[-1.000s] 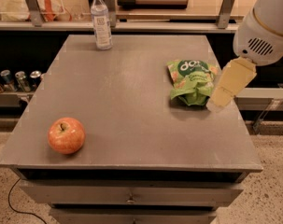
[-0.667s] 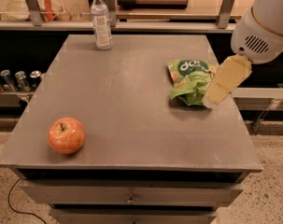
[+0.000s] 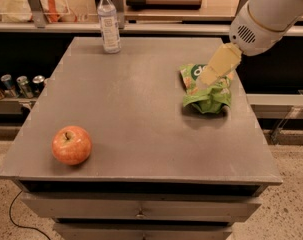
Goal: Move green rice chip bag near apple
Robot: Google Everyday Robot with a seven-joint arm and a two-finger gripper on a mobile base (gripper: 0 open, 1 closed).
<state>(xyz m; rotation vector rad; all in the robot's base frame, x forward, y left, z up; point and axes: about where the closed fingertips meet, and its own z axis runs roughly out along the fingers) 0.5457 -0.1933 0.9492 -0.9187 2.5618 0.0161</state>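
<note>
Gripper (image 3: 207, 78) over top of green rice chip bag (image 3: 211, 100), right of centre; can't tell grip state. Lower left: apple (image 3: 71, 144), well apart

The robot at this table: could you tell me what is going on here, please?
The robot's arm reaches in from the right, with its gripper over the top of the green rice chip bag on the right side of the table. I can't tell whether the gripper is open or closed, or whether it has hold of the bag. The apple sits far off at the front left, and a water bottle stands at the back.
</note>
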